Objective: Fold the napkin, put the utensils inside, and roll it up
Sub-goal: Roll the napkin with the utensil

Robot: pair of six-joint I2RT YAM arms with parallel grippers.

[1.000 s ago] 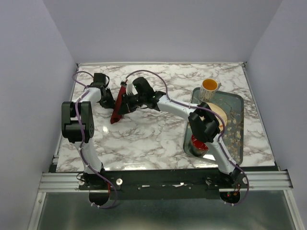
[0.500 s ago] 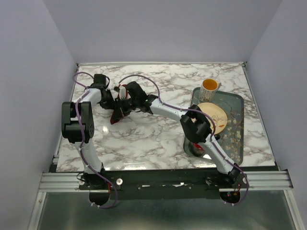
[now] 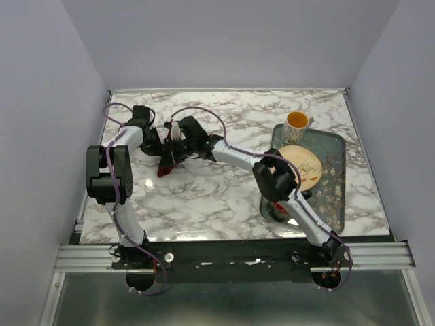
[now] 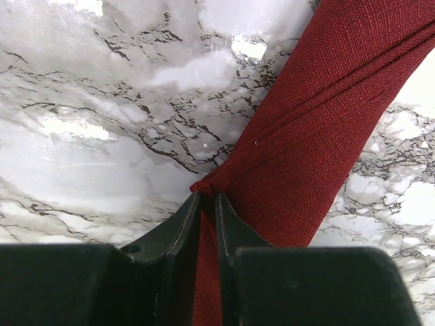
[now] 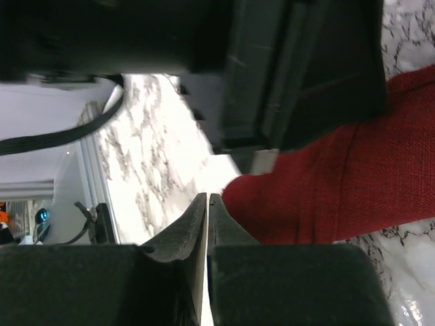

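The left pincer (image 4: 209,198) is gripping the napkin (image 4: 306,136) while the clenched right pincer (image 5: 207,198) is moving closer.

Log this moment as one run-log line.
stage: folding | left gripper: shut on napkin | right gripper: shut, beside napkin edge | napkin: narrow strip, not rolled
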